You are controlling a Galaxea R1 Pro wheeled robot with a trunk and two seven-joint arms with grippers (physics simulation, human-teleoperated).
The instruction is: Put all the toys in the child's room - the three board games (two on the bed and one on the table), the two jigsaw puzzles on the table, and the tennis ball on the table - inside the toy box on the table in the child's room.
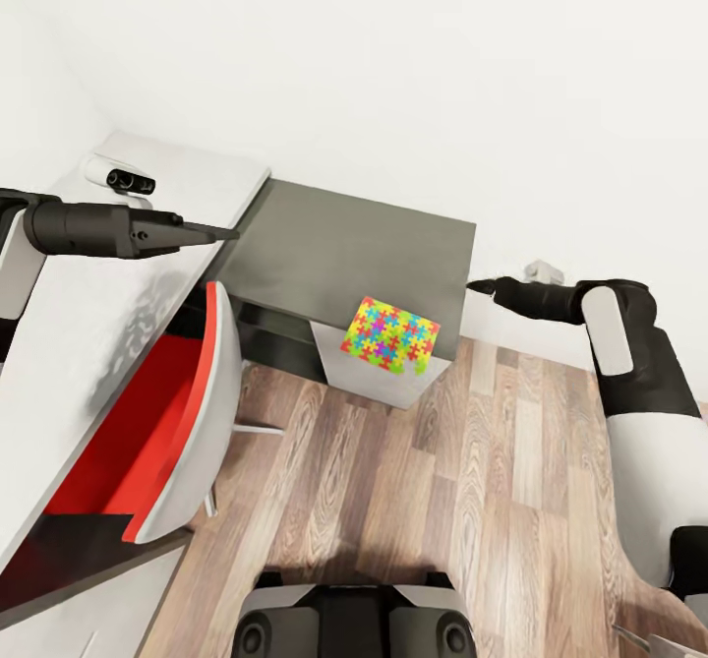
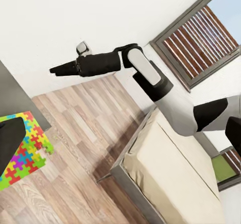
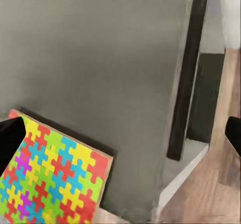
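The right gripper [image 1: 479, 287] hangs just off the cabinet's [image 1: 354, 245] far corner, its fingers [image 3: 11, 137] spread wide. The puzzle [image 1: 390, 334] lies below and beside it, at the cabinet's front edge, overhanging slightly. The left gripper [image 1: 228, 234] is held level over the table [image 1: 79, 333], well away from the puzzle; I cannot tell whether it is spread or pressed together.

Red chair [image 1: 147, 442] seat partly hidden under table [image 1: 69, 343]; table cut by frame edge. Bed [image 2: 175, 184] cropped.
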